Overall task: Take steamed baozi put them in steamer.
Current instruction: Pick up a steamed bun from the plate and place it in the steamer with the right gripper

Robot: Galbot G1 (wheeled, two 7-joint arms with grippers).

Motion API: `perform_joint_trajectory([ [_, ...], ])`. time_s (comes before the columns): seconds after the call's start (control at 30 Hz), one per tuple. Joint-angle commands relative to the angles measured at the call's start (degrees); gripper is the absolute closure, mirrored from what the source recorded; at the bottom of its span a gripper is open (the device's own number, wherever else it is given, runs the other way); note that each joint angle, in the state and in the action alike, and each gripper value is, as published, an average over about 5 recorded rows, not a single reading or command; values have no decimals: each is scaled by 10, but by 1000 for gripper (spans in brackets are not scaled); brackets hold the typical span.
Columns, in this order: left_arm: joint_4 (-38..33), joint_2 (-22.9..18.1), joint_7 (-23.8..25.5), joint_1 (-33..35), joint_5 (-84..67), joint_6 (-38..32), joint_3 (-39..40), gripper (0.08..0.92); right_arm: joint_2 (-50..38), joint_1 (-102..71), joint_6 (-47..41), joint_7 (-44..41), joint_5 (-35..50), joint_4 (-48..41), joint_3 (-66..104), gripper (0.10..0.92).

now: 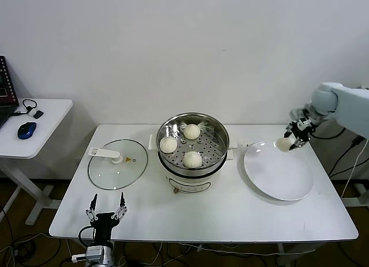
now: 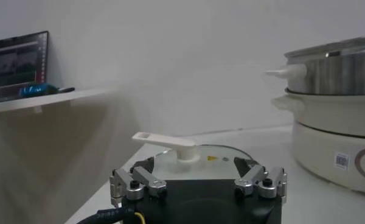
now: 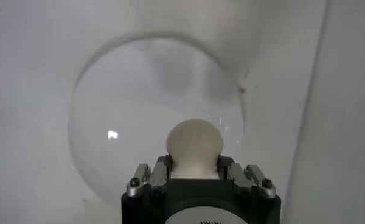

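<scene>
Left gripper [image 1: 106, 207] parked near glass lid [image 1: 117, 163], right gripper [image 1: 293, 138] holding baozi [image 1: 283, 143] above plate [image 1: 282, 180]

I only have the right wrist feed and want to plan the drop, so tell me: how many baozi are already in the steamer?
Observer: Three baozi sit on the steamer's perforated floor; the right gripper holds the fourth baozi.
Operator: Is the steamer covered?
Observer: No. The glass lid lies flat on the table, on the steamer's left.
Operator: Where is the other arm?
Observer: The left gripper is open at the table's near edge, in front of the lid.
</scene>
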Motion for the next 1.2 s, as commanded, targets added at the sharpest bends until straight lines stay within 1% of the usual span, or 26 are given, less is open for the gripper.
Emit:
perform_joint_trajectory([
  [0.03, -4, 8, 1, -2, 1, 3, 2, 177, 39, 265, -116, 49, 198, 270, -169, 508],
  [0.13, -6, 11, 2, -4, 0, 5, 1, 177, 66, 263, -138, 64, 241, 285, -153, 508],
  [0.23, -8, 13, 2, -4, -1, 6, 0, 177, 98, 245, -157, 80, 274, 277, -129, 508],
  [0.47, -9, 18, 4, -4, -3, 7, -3, 177, 172, 165, -185, 112, 310, 207, -72, 508],
  [0.67, -7, 19, 6, -6, -7, 9, -8, 177, 221, 82, -191, 119, 295, 128, -30, 508],
  [0.77, -6, 19, 6, -7, -9, 9, -11, 177, 236, 53, -192, 120, 281, 105, -18, 508],
  [1.2, 2, 17, 6, -12, -15, 9, -17, 177, 242, -15, -188, 122, 232, 75, 1, 499],
])
